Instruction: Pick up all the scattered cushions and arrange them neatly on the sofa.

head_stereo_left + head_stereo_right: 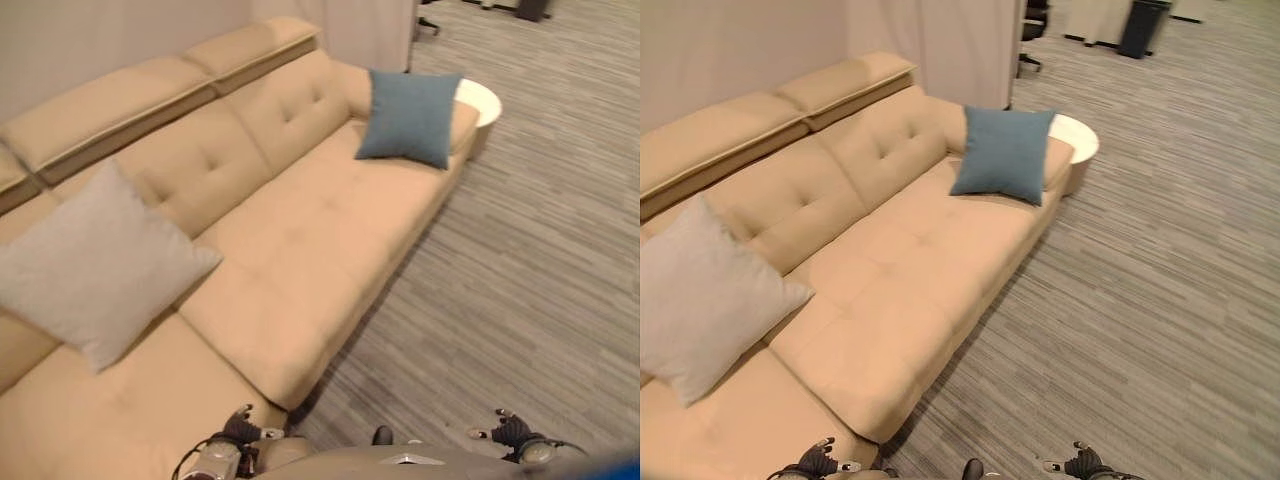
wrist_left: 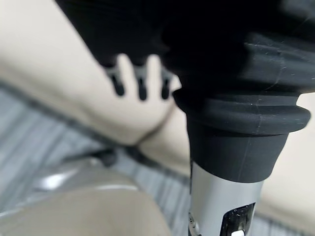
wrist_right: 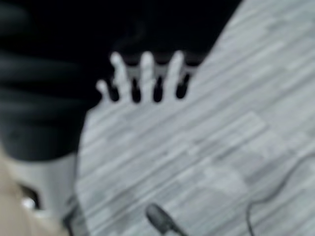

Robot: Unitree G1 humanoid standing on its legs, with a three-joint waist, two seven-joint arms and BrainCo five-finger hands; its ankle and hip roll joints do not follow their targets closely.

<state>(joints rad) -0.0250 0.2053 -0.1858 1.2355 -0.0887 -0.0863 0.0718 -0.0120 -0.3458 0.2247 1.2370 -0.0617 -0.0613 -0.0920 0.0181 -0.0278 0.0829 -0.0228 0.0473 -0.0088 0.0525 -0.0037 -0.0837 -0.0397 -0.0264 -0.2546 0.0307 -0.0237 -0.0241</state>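
A light grey cushion (image 1: 95,262) leans against the backrest at the near left of the beige sofa (image 1: 300,250). A blue cushion (image 1: 408,117) stands upright at the sofa's far end, against the armrest. My left hand (image 1: 240,428) hangs low by the sofa's front edge, fingers (image 2: 140,81) straight and holding nothing. My right hand (image 1: 508,430) hangs over the carpet, its fingers (image 3: 147,73) straight and empty too.
A round white side table (image 1: 482,102) stands just past the sofa's far armrest. Grey striped carpet (image 1: 530,270) spreads to the right of the sofa. A dark bin (image 1: 1137,27) and an office chair's base (image 1: 1032,40) stand at the far back.
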